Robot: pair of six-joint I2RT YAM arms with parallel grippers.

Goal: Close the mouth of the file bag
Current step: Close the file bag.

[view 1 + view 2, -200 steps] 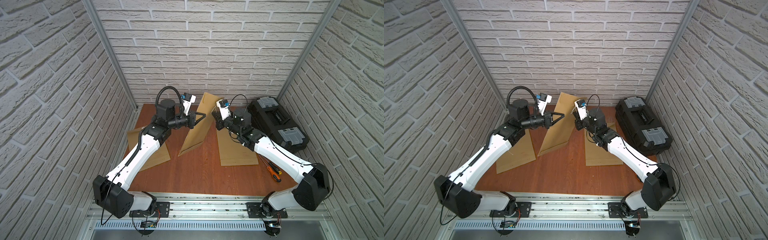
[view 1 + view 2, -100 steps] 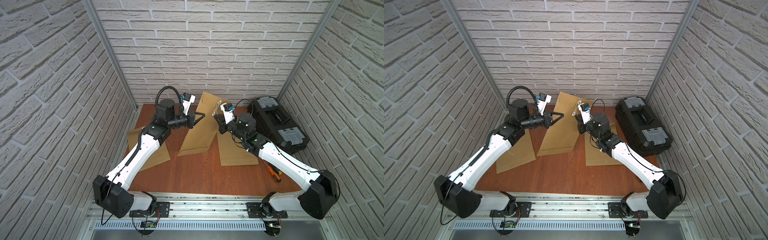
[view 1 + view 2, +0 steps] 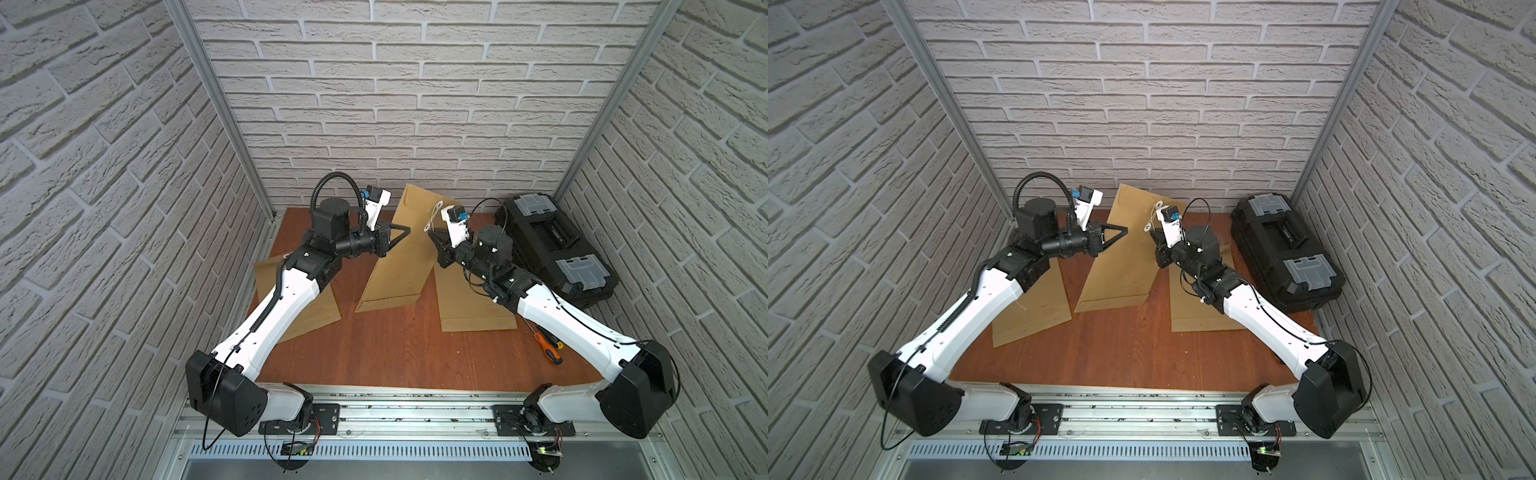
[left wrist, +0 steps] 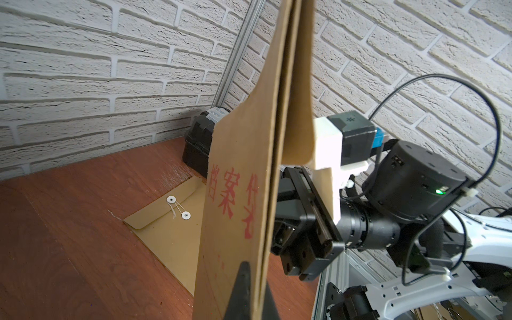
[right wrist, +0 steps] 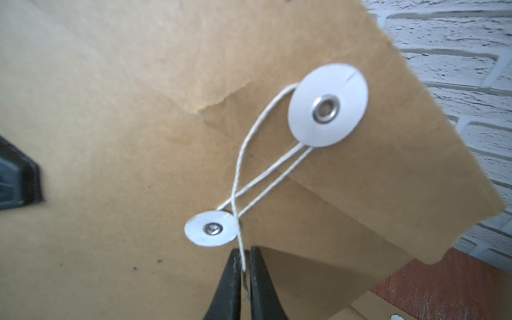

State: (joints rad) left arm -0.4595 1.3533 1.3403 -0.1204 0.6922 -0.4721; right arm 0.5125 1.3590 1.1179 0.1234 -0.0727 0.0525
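Observation:
The file bag (image 3: 395, 262) (image 3: 1117, 262), a brown paper envelope with red characters (image 4: 238, 155), is held up on end in the air over mid-table. My left gripper (image 3: 407, 230) (image 3: 1126, 228) (image 4: 256, 277) is shut on its left edge. The flap is folded over the body (image 5: 138, 110) and carries a large white disc (image 5: 328, 112). A smaller disc (image 5: 212, 228) sits on the body below it. White string (image 5: 241, 249) (image 3: 432, 216) runs between the discs, and its free end is pinched in my shut right gripper (image 5: 245, 253) (image 3: 430, 235) (image 3: 1153, 236), just below the smaller disc.
Two more envelopes lie flat on the table, one at the left (image 3: 320, 307) under my left arm, one at the right (image 3: 469, 303) (image 4: 166, 232). A black toolbox (image 3: 552, 245) (image 3: 1287, 245) stands at the back right. An orange screwdriver (image 3: 548, 349) lies beside my right arm.
The bag has turned from nearly edge-on to show more of its face, its foot swinging right. My right gripper has shifted a little with the string. The left arm is still.

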